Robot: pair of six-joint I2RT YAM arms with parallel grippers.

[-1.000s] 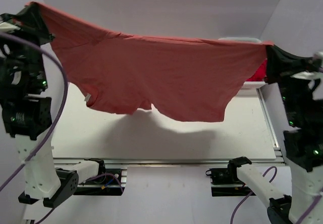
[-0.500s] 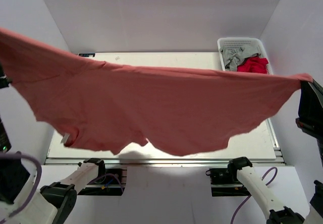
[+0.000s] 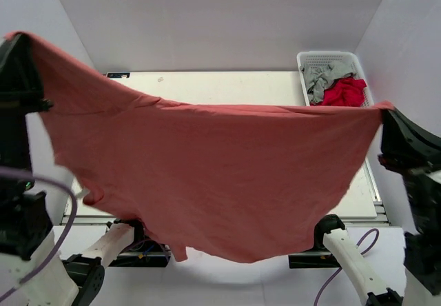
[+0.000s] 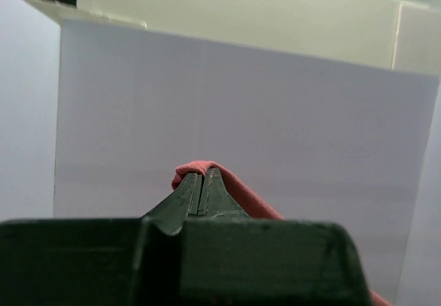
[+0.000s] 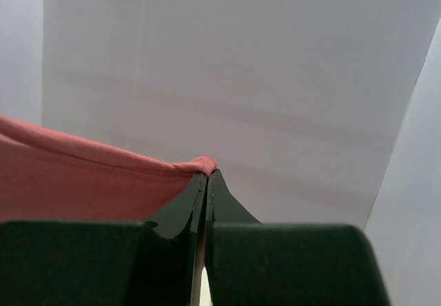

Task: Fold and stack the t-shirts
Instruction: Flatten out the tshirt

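The left gripper [image 4: 202, 182] has its jaws pressed together on one corner of the salmon-red t-shirt [image 3: 227, 168]. The right gripper [image 5: 207, 176] pinches the opposite corner the same way. The shirt hangs spread between them, above the bench [image 3: 227, 85], sagging past its near edge. A white basket [image 3: 329, 58] sits at the far right corner.
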